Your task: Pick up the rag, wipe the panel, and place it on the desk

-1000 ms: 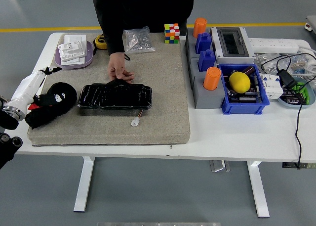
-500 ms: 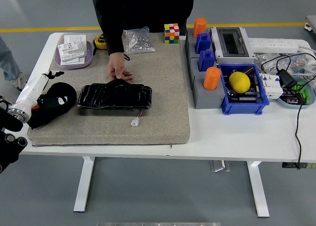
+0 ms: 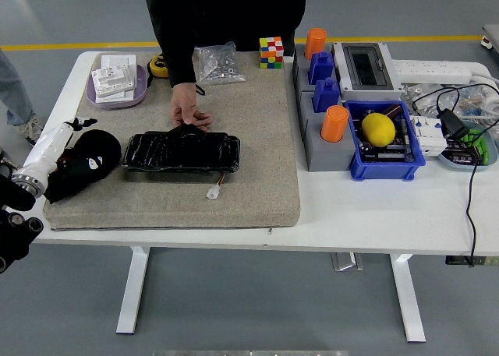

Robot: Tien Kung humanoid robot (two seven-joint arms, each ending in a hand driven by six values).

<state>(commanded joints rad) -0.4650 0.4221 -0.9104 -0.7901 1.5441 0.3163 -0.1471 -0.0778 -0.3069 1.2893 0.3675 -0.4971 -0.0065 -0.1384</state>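
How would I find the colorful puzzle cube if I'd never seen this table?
Start at the big tan mat covering the left half of the white table. Go to the mat's far right corner, next to the clear bag of metal bits. The puzzle cube sits there, the only thing with little squares of many colours.

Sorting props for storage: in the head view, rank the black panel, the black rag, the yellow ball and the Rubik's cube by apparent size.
1. black panel
2. black rag
3. yellow ball
4. Rubik's cube, though it sits farther from the camera, so the last two are unsure.
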